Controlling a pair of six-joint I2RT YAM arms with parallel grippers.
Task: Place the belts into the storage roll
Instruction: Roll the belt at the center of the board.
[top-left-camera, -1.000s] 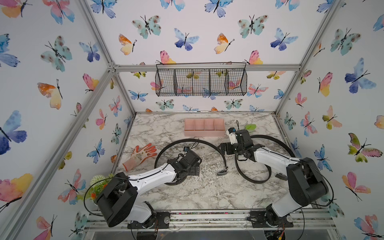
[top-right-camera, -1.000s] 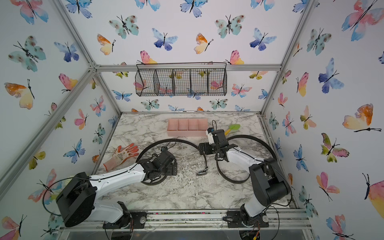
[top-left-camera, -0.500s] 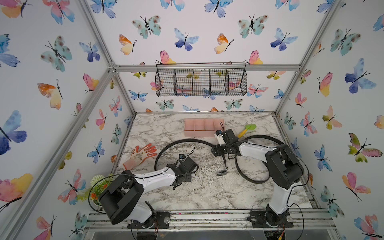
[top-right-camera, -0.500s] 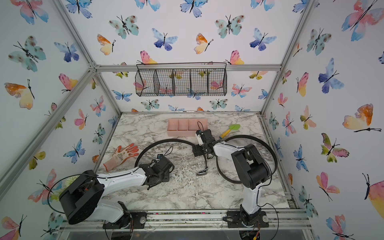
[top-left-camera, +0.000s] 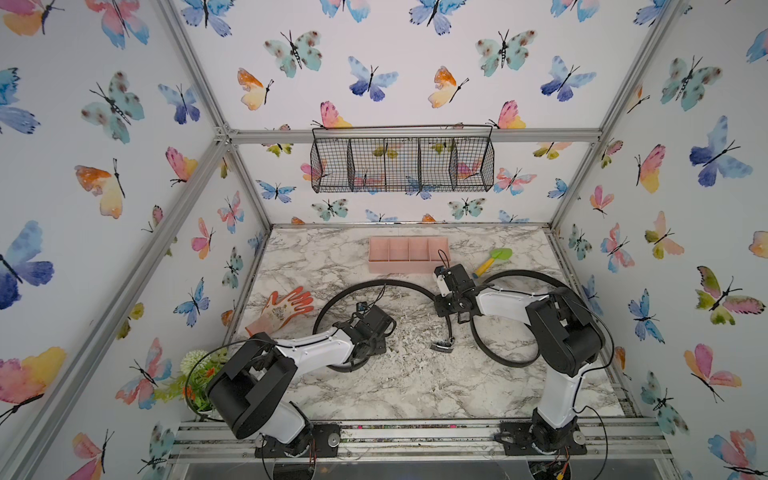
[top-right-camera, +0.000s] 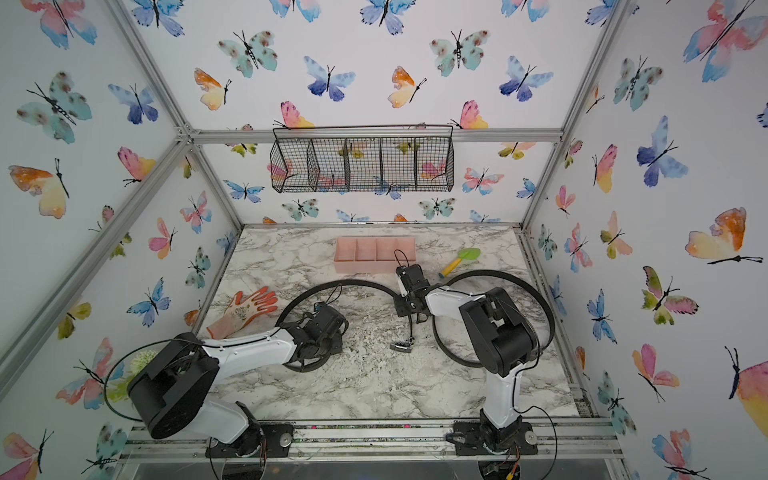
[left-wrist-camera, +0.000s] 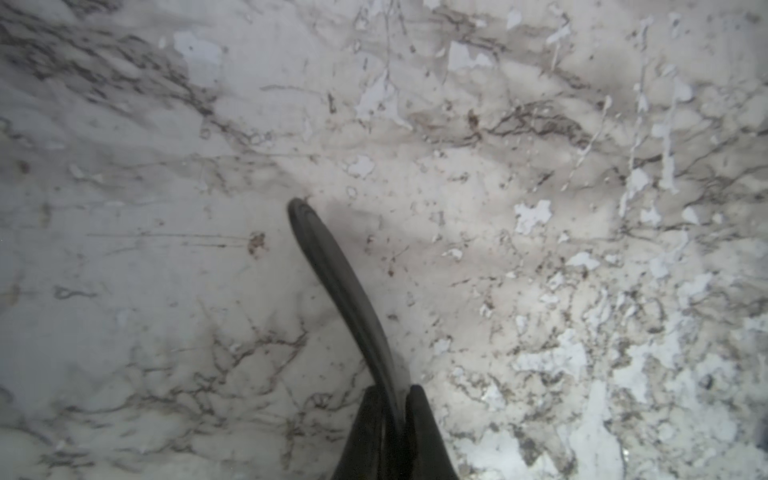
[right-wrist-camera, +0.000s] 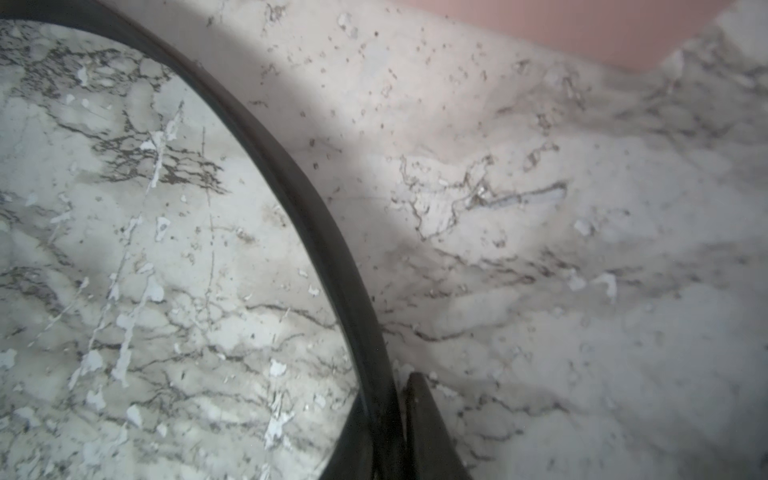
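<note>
Left gripper (left-wrist-camera: 395, 390) clamps the belt (top-left-camera: 374, 283) at its tail tip; right gripper (right-wrist-camera: 390, 390) pinches that belt, I think, just before the storage roll (top-left-camera: 399, 267). Second belt (top-left-camera: 519, 272) also lies outside the roll. You risk the stiff loop twisting free, or the buckle (top-left-camera: 441, 347) snagging the roll's wall.

The grey-veined marble table (top-left-camera: 415, 386) carries the pale pink storage roll (top-left-camera: 399, 267) near its far edge, with a green-and-yellow toy shovel (top-left-camera: 492, 259) just beside it and an orange glove (top-left-camera: 286, 309) at its left edge. The first belt (top-left-camera: 374, 284) loops across the middle, its buckle (top-left-camera: 441, 347) lying on the marble. The second belt (top-left-camera: 519, 273) curls on the right.
</note>
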